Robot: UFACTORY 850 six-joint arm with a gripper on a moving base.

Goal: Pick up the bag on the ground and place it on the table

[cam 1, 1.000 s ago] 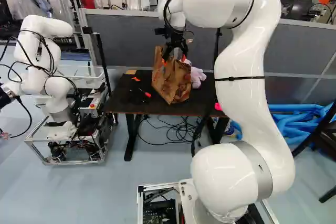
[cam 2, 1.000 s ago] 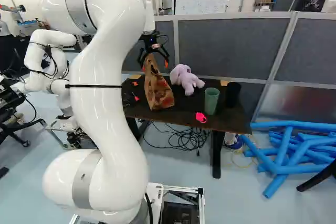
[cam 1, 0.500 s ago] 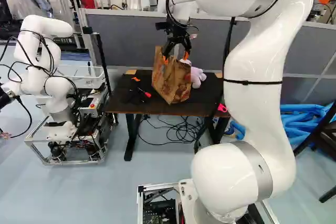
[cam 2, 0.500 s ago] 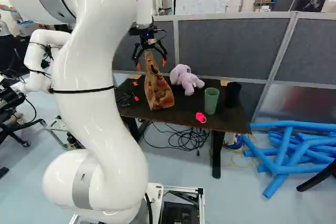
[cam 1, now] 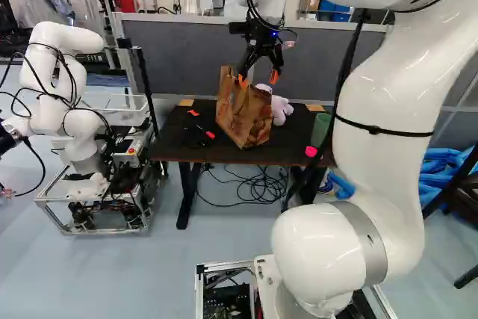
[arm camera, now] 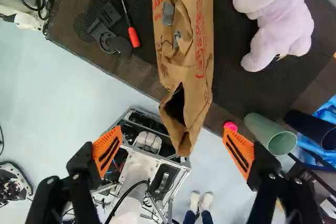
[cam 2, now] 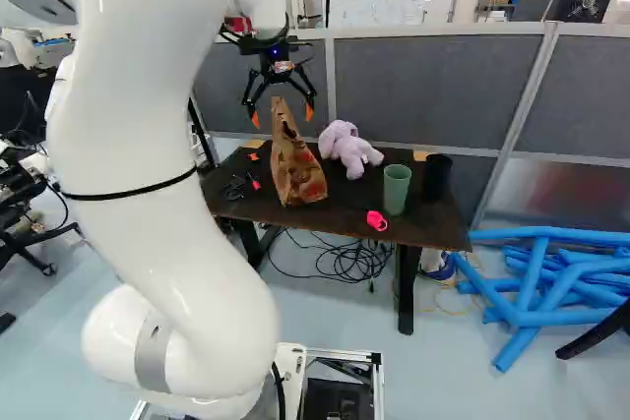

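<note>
The wrist view looks down on the paper bag (arm camera: 197, 66) and shows its folded top, with a dark opening and small grey things in the creases, which neither base view shows. It also makes out the red-handled screwdriver (arm camera: 133, 36) beside black parts (arm camera: 105, 32). The right base view shows the lilac plush toy (cam 2: 346, 150) clear of the bag, while in the left base view the bag hides part of it. A black cup (cam 2: 436, 176) stands by the green cup (cam 2: 396, 190) in the right base and wrist views; in the left base view the arm covers the black one. The left base view shows another robot (cam 1: 67, 98) on its wheeled frame; in the right base view my arm hides most of it.

The bag stands upright on the tabletop (cam 2: 340, 213), its sides leaning a little. The tool (cam 2: 283, 115) hangs over its upper end, fingers spread wide, gripping nothing. Seen along the tool (arm camera: 173, 151), the bag reaches away ahead, its near end between the orange pads (arm camera: 107, 151) and apart from both.
</note>
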